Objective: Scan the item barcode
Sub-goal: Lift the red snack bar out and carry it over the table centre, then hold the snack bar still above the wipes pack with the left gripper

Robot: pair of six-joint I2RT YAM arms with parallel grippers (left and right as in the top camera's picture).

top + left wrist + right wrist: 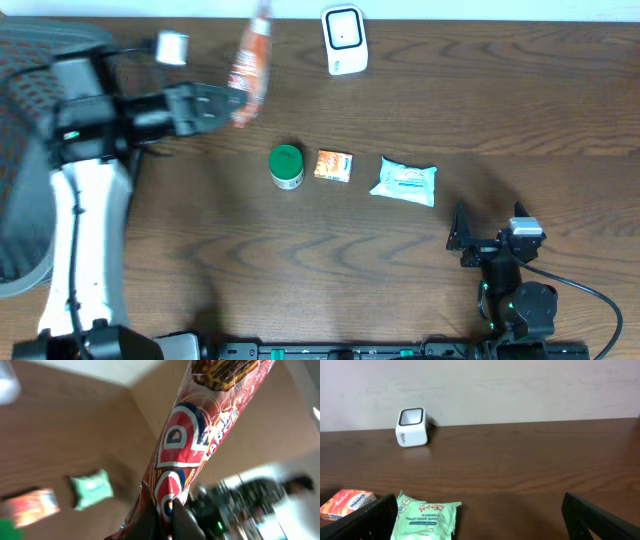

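red snack packet (249, 62) | left tool (232, 106) gripping it | right tool (488, 232) wide open

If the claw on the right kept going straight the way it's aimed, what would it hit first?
Likely nothing nearby: ahead of the right gripper is bare table, then the wall. The wipes pack lies just left of that line, and depth is hard to judge.
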